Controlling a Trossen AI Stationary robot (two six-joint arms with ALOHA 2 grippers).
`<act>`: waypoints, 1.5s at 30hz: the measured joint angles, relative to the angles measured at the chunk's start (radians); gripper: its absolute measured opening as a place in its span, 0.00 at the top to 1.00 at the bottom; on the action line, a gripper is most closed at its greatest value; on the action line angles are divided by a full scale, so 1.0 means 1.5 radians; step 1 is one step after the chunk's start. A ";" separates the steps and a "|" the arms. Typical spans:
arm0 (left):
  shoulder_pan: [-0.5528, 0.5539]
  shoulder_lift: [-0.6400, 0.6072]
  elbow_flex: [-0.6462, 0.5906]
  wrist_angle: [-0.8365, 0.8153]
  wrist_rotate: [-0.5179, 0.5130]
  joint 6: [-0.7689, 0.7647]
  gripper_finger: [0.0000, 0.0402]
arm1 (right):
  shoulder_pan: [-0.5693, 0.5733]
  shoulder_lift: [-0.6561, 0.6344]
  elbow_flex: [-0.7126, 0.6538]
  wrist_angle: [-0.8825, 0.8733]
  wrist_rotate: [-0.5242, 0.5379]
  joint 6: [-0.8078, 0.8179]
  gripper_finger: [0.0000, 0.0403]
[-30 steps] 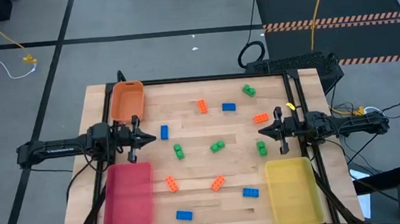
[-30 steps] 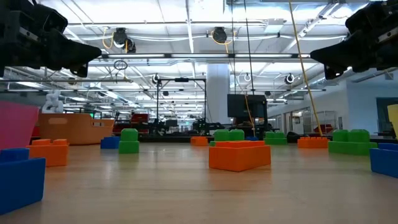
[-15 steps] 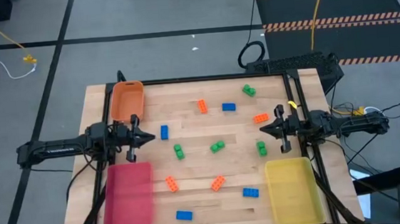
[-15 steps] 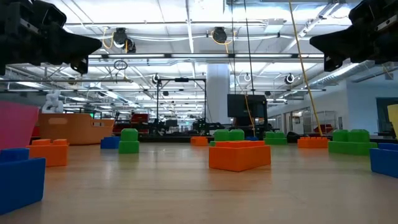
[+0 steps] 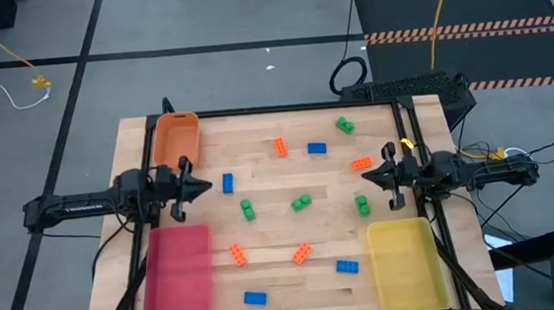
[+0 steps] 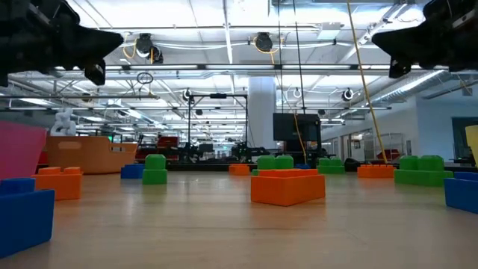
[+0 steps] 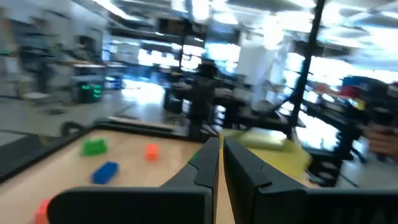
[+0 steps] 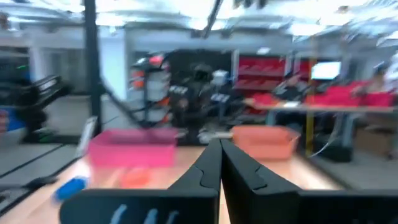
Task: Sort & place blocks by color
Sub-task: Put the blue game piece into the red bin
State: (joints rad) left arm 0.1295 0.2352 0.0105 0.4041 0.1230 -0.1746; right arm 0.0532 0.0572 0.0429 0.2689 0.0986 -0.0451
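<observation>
Both dark arms reach level over the wooden desk (image 5: 271,200) from its side edges. The left gripper (image 5: 203,187) and right gripper (image 5: 361,177) have fingers pressed together, empty. The small studded plastic blocks (image 5: 301,203) lie scattered between them across the desk's middle.

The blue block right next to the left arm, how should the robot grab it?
Grip the blue block across its two long sides, coming straight down from above. It lies flat on the table with bare wood all round, so the left gripper, now shut beside it, has room once it opens.
</observation>
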 joint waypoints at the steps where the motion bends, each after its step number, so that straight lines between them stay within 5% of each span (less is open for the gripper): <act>1: 0.000 0.000 0.000 -0.005 -0.030 -0.008 0.94 | 0.000 0.000 0.000 0.012 0.019 -0.011 1.00; 9: 0.000 0.068 0.051 -0.140 -0.161 -0.050 0.81 | -0.001 0.006 0.000 0.033 0.133 -0.099 0.83; 20: 0.002 0.366 0.381 -0.504 -0.250 -0.120 0.50 | -0.001 0.104 0.087 0.040 0.415 -0.206 0.45; 30: 0.043 0.637 0.575 -0.747 -0.237 -0.239 0.47 | -0.001 0.271 0.223 0.039 0.597 -0.241 0.44; 38: 0.044 0.756 0.626 -0.801 -0.227 -0.294 0.47 | -0.005 0.343 0.214 0.049 0.615 -0.403 0.43; 45: 0.044 0.835 0.626 -0.820 -0.225 -0.352 0.46 | -0.005 0.347 0.201 0.147 0.615 -0.433 0.44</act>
State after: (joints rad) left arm 0.1951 1.4873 0.9501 -0.8253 -0.2149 -0.7025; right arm 0.0456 0.5770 0.3443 0.4888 1.0205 -0.6949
